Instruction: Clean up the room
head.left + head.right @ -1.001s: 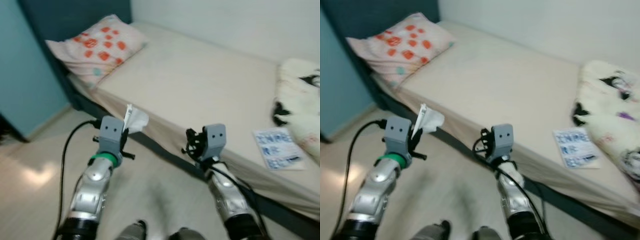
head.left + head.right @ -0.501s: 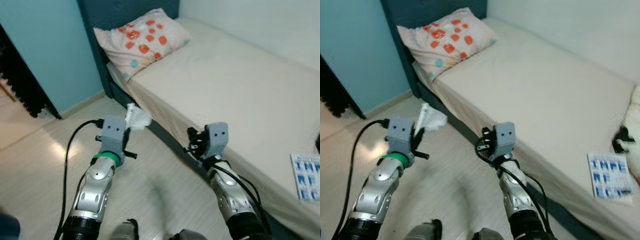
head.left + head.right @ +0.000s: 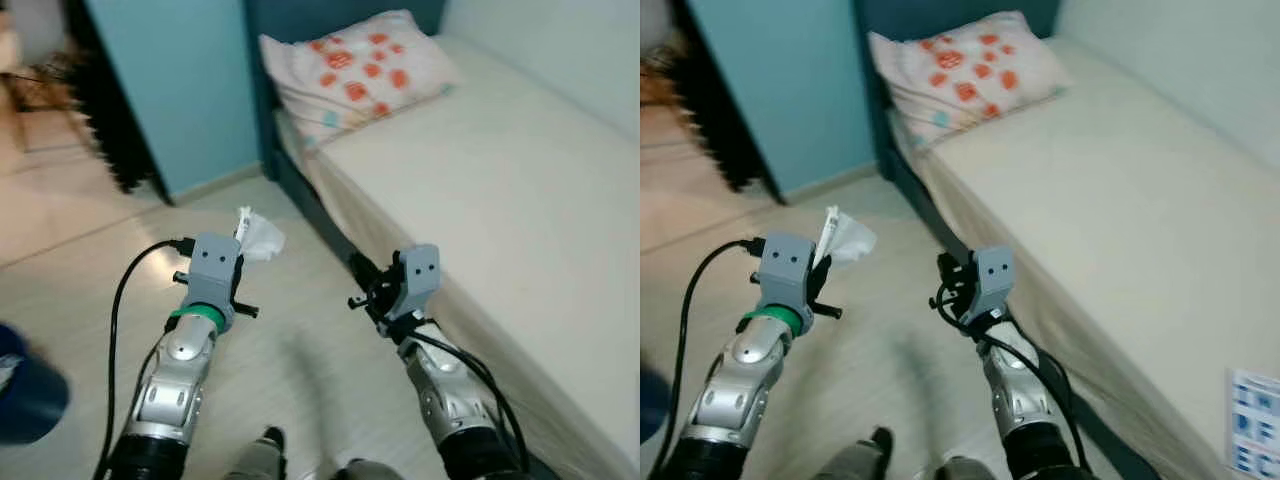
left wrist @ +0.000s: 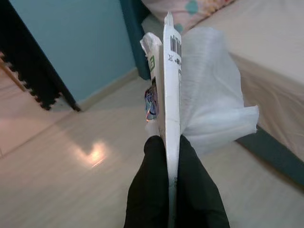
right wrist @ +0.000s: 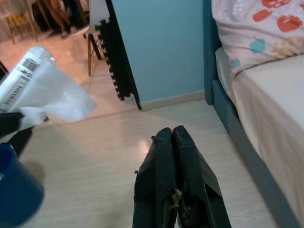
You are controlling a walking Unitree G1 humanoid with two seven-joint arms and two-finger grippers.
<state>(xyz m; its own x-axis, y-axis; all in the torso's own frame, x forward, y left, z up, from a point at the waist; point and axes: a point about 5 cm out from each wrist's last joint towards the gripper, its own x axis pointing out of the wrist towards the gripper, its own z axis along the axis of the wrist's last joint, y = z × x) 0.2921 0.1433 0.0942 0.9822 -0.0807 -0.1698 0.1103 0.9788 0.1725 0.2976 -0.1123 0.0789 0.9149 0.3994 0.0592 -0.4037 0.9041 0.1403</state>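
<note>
A crumpled white plastic wrapper (image 4: pixel 204 99) with a barcode sticks up from my left gripper (image 4: pixel 167 141), which is shut on it. In the left eye view the wrapper (image 3: pixel 258 237) hangs above the pale floor, just left of the bed's dark frame (image 3: pixel 312 212). My right gripper (image 3: pixel 364 291) is held level beside it, close to the bed's edge. Its fingers (image 5: pixel 161 142) are pressed together with nothing between them. A dark blue bin (image 3: pixel 27 392) stands on the floor at the lower left.
A bed with a bare beige mattress (image 3: pixel 510 180) runs along the right, with a spotted pillow (image 3: pixel 360 62) at its head. A blue wall (image 3: pixel 170 80) and black foam panels (image 3: pixel 105 130) stand ahead on the left. A blue-printed booklet (image 3: pixel 1252 420) lies on the mattress.
The camera has swung left: the bed slid right, the white blanket left the picture, and the blue bin and doorway came in. Both arms keep their pose, wrapper still held.
</note>
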